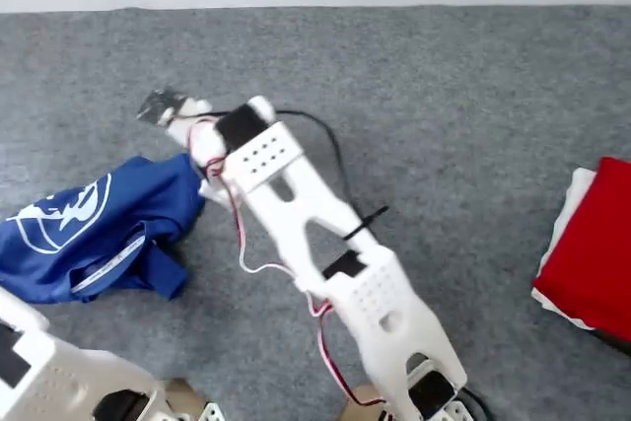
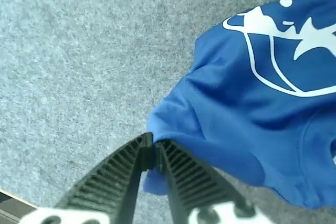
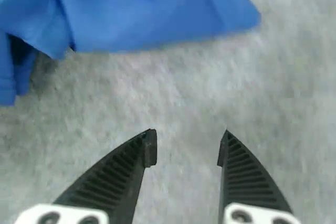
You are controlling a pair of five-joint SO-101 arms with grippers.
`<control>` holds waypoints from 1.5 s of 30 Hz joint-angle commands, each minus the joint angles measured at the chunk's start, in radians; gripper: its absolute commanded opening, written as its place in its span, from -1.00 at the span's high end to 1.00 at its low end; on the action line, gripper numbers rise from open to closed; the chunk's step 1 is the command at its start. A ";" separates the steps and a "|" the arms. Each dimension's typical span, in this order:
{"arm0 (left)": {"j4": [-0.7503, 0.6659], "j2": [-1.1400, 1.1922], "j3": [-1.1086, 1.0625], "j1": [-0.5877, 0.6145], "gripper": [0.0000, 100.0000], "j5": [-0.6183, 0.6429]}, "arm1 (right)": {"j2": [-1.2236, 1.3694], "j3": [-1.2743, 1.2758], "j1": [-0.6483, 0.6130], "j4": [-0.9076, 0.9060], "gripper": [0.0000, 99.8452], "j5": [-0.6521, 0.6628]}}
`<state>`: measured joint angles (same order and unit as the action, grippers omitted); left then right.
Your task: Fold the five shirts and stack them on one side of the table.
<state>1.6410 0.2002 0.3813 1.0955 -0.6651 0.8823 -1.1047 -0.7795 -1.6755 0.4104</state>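
Left gripper (image 2: 153, 148) was clamped together on a bunched edge of the blue shirt (image 2: 247, 114), with cloth pinched right at its tips. Right gripper (image 3: 188, 142) hung with its jaws wide apart over the bare grey table (image 3: 173, 98). The shirt's blue cloth lay just beyond them, untouched.

In the high view the blue shirt (image 1: 99, 224) lay crumpled and unfolded at the table's left edge, print side up. A folded red shirt (image 1: 596, 244) sat at the right edge, most likely the start of the stack.

The blue shirt looked light and limp, a thin knit that would sag from any single hold and drag on the rough table top. One pinch would probably only pull it into a rope. It wanted two holds well apart, at matching corners such as both shoulders or both ends of the hem, so it could be spread flat before folding. The loose corner nearest the open gripper seemed the sensible second hold. A deep bite through the doubled hem would likely grip better than a nip on a single slippery layer.
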 commanded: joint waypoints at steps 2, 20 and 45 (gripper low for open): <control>-0.038 0.023 0.036 0.003 0.99 -0.006 | 0.137 -0.224 -0.025 0.024 0.60 0.072; -0.041 0.000 0.038 -0.075 0.99 -0.002 | 0.349 -0.580 -0.022 0.004 0.60 0.068; -0.155 -0.445 0.148 -1.106 0.99 0.440 | -0.053 -0.578 0.602 -0.125 0.60 0.017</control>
<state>1.5336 -0.2033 0.4549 0.1105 -0.2816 0.9329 -1.6372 -0.2977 -1.7538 0.4396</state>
